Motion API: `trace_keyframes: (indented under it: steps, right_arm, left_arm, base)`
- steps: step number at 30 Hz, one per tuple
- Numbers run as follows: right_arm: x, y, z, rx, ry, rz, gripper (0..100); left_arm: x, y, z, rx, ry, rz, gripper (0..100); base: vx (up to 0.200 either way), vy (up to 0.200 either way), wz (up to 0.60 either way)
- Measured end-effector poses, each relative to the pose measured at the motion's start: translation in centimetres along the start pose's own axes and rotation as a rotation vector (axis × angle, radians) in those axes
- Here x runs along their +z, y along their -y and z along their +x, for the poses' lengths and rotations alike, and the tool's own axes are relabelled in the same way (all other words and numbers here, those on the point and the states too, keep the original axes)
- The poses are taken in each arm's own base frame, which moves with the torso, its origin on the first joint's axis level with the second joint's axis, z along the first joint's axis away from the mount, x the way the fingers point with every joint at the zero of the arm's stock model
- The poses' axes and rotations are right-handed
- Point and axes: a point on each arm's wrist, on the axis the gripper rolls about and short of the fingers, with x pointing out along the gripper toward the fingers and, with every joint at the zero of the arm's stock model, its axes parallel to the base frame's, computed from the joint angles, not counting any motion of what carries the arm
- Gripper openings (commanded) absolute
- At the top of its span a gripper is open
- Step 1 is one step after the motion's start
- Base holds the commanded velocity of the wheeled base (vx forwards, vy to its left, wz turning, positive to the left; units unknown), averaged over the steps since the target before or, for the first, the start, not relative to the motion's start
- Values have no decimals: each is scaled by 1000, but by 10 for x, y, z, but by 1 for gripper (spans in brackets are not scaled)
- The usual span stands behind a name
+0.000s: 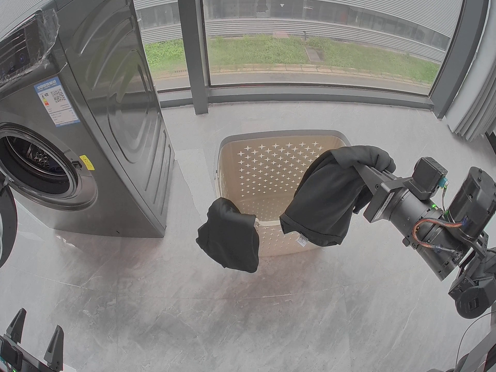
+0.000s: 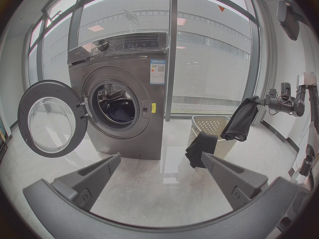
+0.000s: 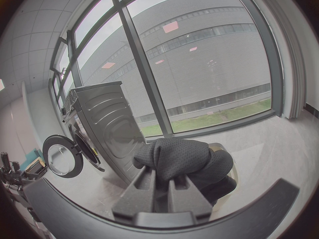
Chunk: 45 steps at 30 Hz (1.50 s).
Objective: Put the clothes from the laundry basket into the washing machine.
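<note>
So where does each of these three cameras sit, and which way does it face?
Head view: on the head, looking down at the laundry basket; the right gripper holding a dark garment shows.
Left wrist view: on the left wrist, facing the washing machine; the open left gripper shows.
Right wrist view: on the right wrist, looking over its gripper and garment toward the window.
Shared: all show the washing machine.

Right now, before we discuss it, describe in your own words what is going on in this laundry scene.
The right gripper is shut on a dark garment, holding it up over the laundry basket's edge. A second dark garment hangs over the basket's front rim. The washing machine stands to the left with its door open, and some dark clothing already lies inside it. The left gripper is open and empty, facing the machine.
</note>
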Motion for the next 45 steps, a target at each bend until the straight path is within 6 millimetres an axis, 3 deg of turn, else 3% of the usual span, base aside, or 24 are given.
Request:
trace_keyframes:
  steps: [10, 45]
  right_arm:
    - [1, -1, 3, -110, 19, 11, 0]
    - [-3, -3, 7, -100, 15, 15, 0]
  left_arm:
    - [0, 0, 0, 1, 0, -2, 100]
    - [0, 0, 0, 1, -2, -4, 100]
  base:
    - [0, 100, 0]
    - [0, 200, 0]
